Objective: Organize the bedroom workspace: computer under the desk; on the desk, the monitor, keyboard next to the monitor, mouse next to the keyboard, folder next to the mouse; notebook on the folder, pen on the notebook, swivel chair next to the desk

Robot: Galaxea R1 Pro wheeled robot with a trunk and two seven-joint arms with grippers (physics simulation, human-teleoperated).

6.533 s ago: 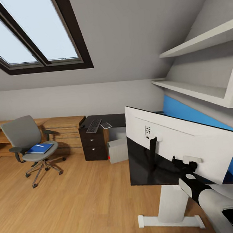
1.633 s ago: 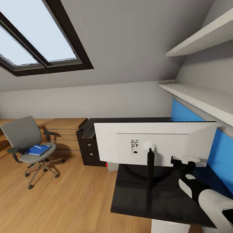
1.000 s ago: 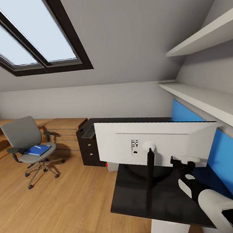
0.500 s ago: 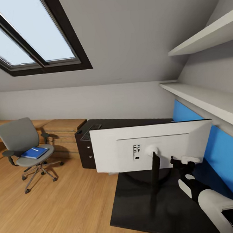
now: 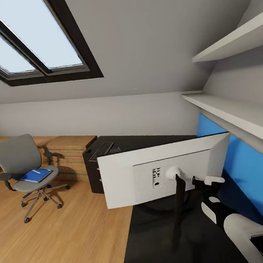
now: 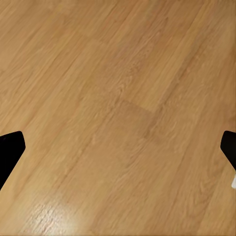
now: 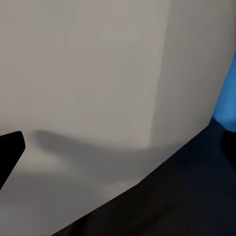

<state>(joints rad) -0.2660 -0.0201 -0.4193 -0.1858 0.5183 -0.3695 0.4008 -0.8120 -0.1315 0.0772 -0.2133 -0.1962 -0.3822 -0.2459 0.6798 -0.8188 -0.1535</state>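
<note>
Right tool open by monitor lower corner, screen tilted over worktop with foot down; off-centre grip would risk twist, slip or tip on release; left tool spread, idle over floor.

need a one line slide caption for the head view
Right gripper is open by the tilted monitor's lower corner over the black desk; the blue folder lies on the swivel chair.

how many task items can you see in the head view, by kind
monitor: 1
keyboard: 1
swivel chair: 1
folder: 1
pen: 1
desk: 1
total: 6
</note>
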